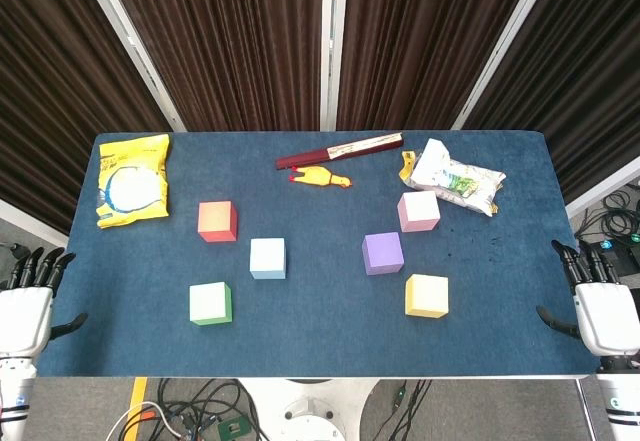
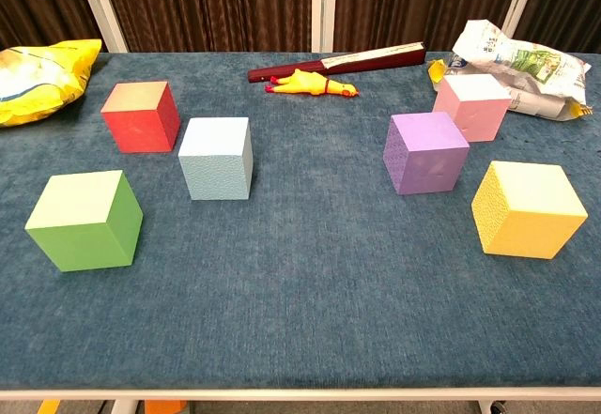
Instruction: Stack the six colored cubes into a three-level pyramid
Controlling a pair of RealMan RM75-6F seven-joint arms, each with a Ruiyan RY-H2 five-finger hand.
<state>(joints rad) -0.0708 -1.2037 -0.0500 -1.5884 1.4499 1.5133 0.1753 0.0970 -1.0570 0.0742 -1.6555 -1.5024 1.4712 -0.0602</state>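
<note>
Blue table (image 1: 320, 341) — both hands open, empty

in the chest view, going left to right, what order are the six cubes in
green cube → red cube → light blue cube → purple cube → pink cube → yellow cube

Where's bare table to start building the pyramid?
Widest bare patch: front centre, between the light blue cube and purple cube, running to the near edge. Crowded along the back: rubber chicken, fan, white bag, and the pink cube close by it.
</note>
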